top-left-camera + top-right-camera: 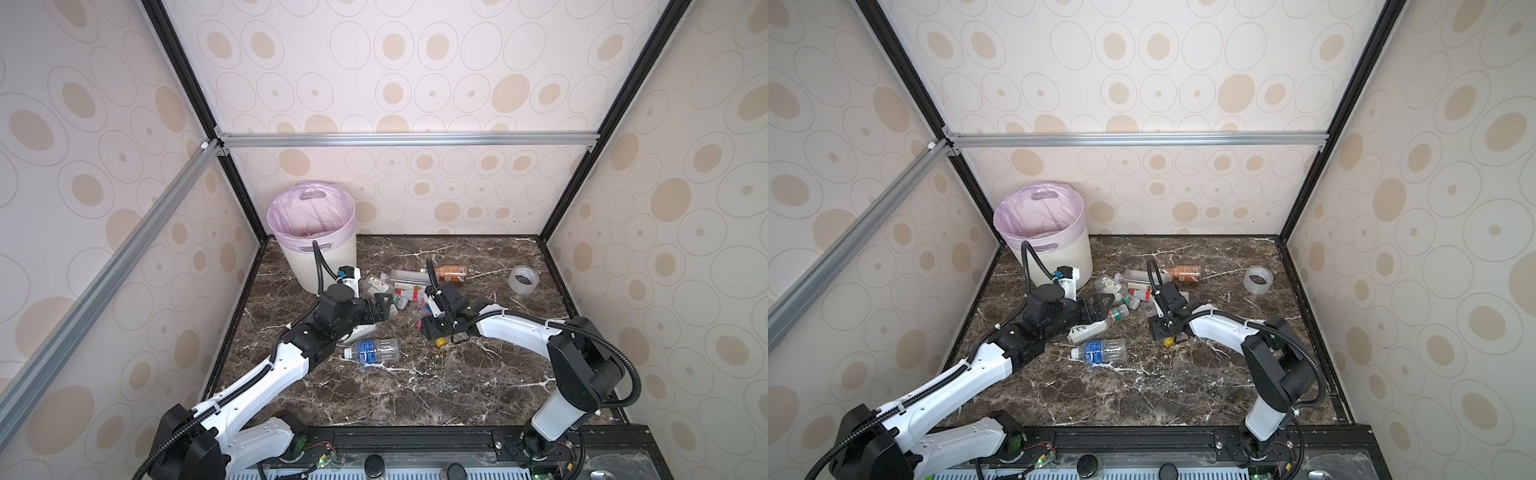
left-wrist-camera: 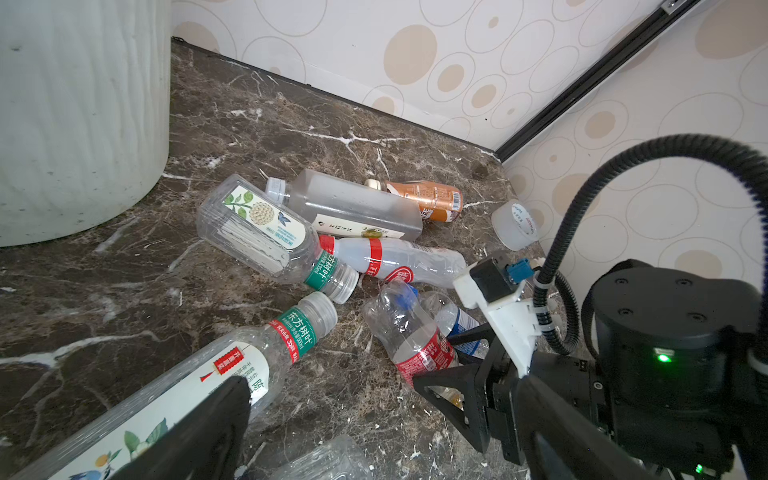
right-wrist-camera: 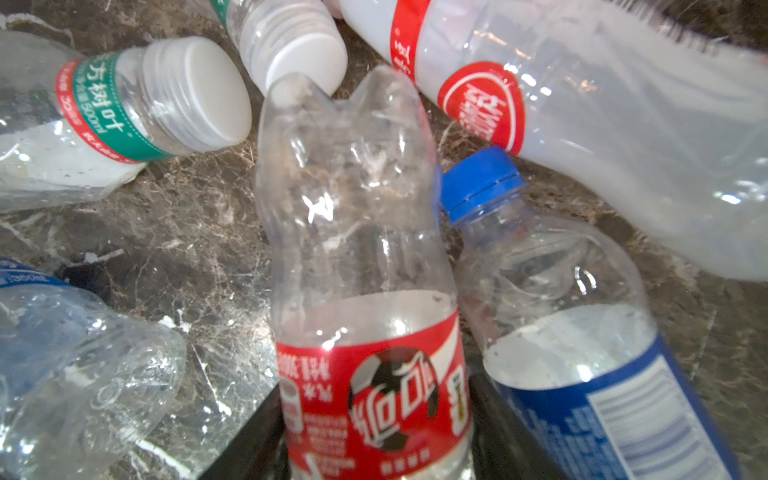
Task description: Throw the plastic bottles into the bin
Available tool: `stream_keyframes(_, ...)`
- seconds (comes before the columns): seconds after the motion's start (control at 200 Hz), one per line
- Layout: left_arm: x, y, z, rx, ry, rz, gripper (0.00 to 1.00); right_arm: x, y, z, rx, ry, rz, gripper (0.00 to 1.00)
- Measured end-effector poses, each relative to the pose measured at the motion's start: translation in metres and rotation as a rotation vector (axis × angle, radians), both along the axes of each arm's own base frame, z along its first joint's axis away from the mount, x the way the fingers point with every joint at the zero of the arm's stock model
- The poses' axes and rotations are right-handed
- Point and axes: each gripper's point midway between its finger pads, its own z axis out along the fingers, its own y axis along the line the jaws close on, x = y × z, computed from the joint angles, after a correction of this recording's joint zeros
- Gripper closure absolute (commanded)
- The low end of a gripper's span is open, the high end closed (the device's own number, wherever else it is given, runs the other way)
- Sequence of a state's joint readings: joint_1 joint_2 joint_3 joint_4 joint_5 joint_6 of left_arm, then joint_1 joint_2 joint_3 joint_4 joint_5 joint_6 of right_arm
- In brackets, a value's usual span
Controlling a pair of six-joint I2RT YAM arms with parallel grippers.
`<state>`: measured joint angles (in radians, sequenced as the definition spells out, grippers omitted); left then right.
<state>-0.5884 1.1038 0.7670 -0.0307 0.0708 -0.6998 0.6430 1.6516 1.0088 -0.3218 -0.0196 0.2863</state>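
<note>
Clamps red bottle [image 3: 357,249] between the fingers of right gripper [image 3: 374,451], down in the heap. Holds left gripper [image 1: 384,308] with jaws spread wide over a long bottle [image 2: 137,415] lying flat. Shows other bottles [image 2: 353,203] strewn on the table [image 1: 415,395], near the bin [image 1: 332,266] in the back-left corner.

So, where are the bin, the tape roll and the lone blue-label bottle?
bin [image 1: 338,255]: in a top view, outer wall.
tape roll [image 1: 519,289]: in a top view, near side.
lone blue-label bottle [image 1: 368,351]: in a top view, label.
</note>
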Motion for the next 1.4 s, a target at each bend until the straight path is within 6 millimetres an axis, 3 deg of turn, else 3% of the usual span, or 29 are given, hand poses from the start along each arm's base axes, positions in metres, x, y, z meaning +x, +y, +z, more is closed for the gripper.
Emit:
stream_keyframes(0.3, 0.007, -0.019, -0.009, -0.079, 0.074, -0.045, 0.01, 0.003, 0.004, 0.039, 0.059, -0.064, 0.005, 0.4)
stream_keyframes(0.635, 0.027, -0.05, 0.014, -0.341, 0.068, -0.097, 0.01, 0.001, 0.009, 0.082, 0.157, -0.139, 0.011, 0.41)
stream_keyframes(0.985, 0.039, -0.069, -0.001, -0.423, 0.114, -0.127, 0.05, 0.0, 0.022, 0.123, 0.296, -0.207, 0.022, 0.42)
stream_keyframes(1.395, 0.052, -0.084, -0.003, -0.45, 0.119, -0.151, 0.12, -0.001, 0.038, 0.133, 0.38, -0.204, 0.046, 0.42)
